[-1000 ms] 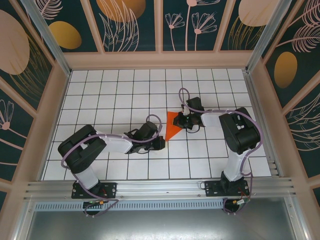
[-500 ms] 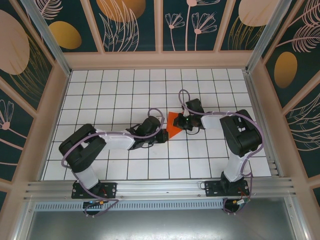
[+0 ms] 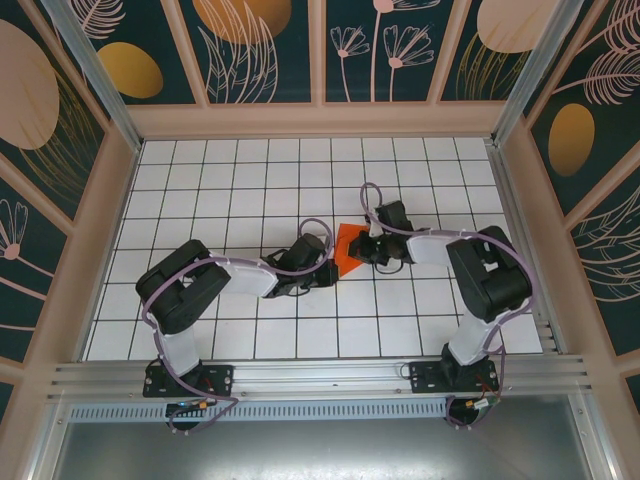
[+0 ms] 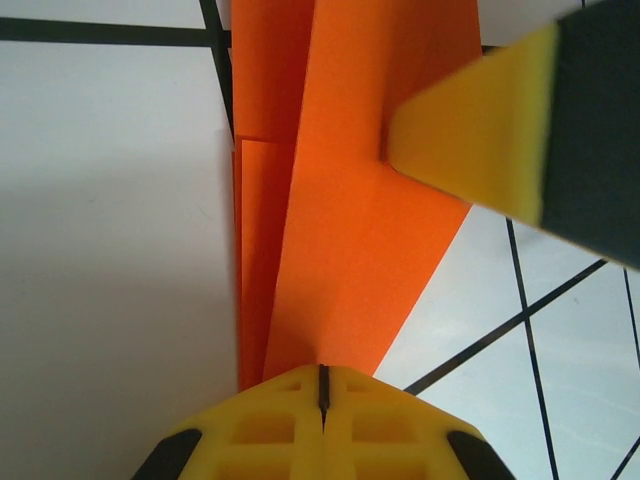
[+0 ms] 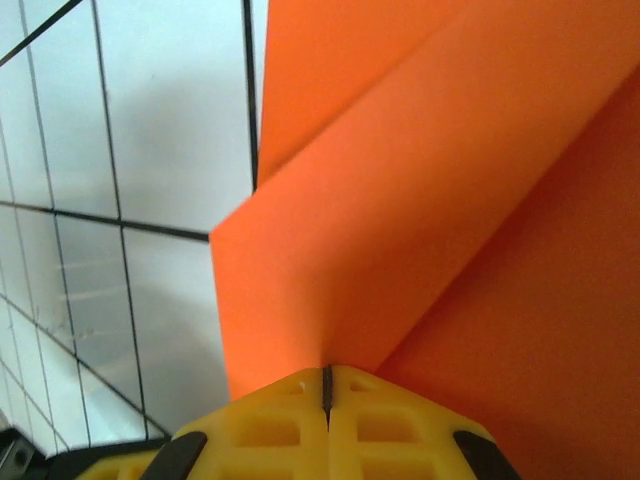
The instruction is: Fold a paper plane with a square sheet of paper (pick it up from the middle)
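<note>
Orange-red folded sheet of paper (image 3: pixel 347 252), pinched tight by left gripper (image 4: pixel 322 385) at 8 o'clock and right gripper (image 5: pixel 326 378) at 3 o'clock; best kept evenly taut.

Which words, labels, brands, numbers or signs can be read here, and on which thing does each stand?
None: there is no readable text in any view.
The folded orange-red paper is plain, the table carries only black grid lines, and the wall panels show only leaf and flower drawings.
</note>
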